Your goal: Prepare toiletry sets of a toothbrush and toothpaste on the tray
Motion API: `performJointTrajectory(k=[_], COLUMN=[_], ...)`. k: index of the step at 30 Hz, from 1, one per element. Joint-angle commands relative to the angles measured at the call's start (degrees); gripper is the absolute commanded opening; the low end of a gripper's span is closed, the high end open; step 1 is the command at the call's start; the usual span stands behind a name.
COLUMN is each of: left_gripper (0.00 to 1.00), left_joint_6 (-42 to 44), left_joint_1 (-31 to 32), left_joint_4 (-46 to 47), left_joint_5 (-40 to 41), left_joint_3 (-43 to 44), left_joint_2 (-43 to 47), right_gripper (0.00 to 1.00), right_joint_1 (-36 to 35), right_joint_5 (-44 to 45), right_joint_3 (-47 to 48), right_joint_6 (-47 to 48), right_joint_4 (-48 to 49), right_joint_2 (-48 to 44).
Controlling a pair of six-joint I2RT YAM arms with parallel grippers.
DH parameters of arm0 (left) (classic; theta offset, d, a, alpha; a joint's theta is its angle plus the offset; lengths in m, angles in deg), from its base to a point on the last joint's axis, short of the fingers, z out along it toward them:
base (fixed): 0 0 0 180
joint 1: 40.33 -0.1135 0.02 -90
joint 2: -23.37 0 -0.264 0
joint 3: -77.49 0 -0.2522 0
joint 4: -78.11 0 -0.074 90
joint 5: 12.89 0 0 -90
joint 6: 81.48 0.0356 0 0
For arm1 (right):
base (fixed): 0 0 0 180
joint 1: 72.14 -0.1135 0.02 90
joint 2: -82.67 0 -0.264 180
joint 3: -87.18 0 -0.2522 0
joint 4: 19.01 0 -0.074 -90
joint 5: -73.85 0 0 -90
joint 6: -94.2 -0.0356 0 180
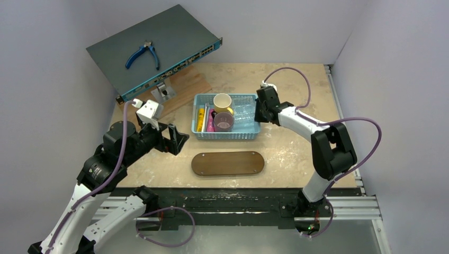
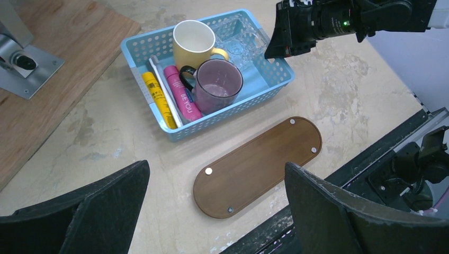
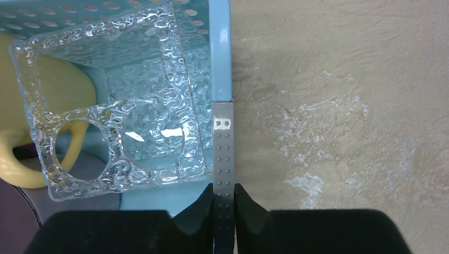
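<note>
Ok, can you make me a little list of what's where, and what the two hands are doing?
tray: nothing on it, in front of the basket
toothpaste: pink tube and yellow tube, lying in the basket
toothbrush: white, lying between the tubes
also in basket: yellow mug, purple mug, clear bumpy holder
left hand: open, holding nothing
right hand: pinched shut on the basket's wall
</note>
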Motion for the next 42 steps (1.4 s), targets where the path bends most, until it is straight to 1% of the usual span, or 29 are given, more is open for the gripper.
performJointTrajectory(k=[1,3,8,15,19,28,42], left_gripper=[0.98,0.98,0.98,0.98,0.98,0.98,0.98], left_joint_6=[0.81,0.76,0.76,0.81,0.81,0.74,0.7], left_joint_1=[0.0,0.03,0.04,0.03,0.03,0.03,0.03], left_joint_4=[0.7,0.7,0.58,0.57,0.52,0.52,0.5], left_joint_5=[0.38,0.35,0.38,0.42,0.37,0.59,0.11], left_joint_3=[0.0,0.1,0.13,0.18,0.18,0.2,0.22], left_joint_2=[0.05,0.04,0.06,0.23,0.37,0.63,0.86], right_gripper=[0.22,0.3,0.43,0.5,0.5,0.48,0.42], right_joint_1=[-1.16,-1.21,-1.6,-3.22,-4.08,-6.65,-7.11], right_joint_5=[0.61,0.93,2.11,5.51,6.79,5.88,7.07], right_joint_3=[3.86,4.33,6.01,10.21,13.77,18.79,21.63], right_joint_6=[-1.91,-1.61,-0.82,0.93,1.52,0.96,-0.2], right_joint_4=[3.31,2.46,-0.22,-5.63,-9.21,-10.68,-11.59], right_joint_2=[-2.24,-2.58,-3.56,-5.93,-5.56,-1.51,6.51])
